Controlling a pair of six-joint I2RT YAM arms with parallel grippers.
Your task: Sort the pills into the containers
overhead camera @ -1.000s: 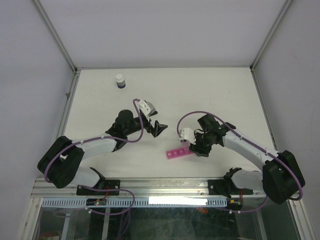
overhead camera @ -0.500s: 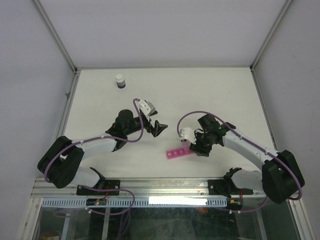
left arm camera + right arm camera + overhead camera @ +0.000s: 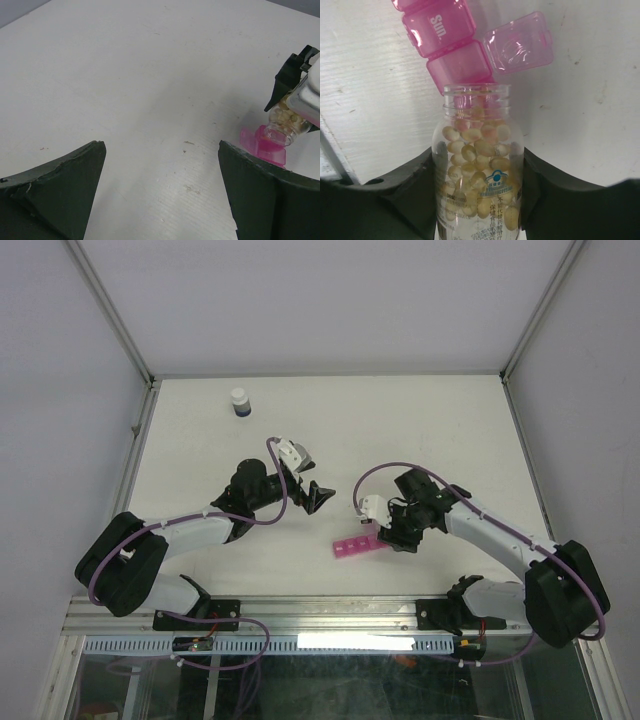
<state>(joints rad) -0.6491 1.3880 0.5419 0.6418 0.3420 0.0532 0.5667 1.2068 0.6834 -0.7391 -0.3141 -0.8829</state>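
Right pincer tips a pill bottle over the pink pill box; left pincer waits empty.

The right gripper (image 3: 393,532) is clamped on a clear bottle (image 3: 477,102) full of pale yellow pills (image 3: 476,150), whose open mouth points down at the end compartment (image 3: 459,68) of the pill box (image 3: 352,546). That compartment's lid (image 3: 518,43) is flipped open to the side, and the next one reads "Sun." The pill box lies on the white table (image 3: 420,420) near its near edge, about midway across. The left gripper (image 3: 162,150), just left of the box, has its jaws wide apart and holds nothing. A small white-capped bottle (image 3: 240,402) stands far left.
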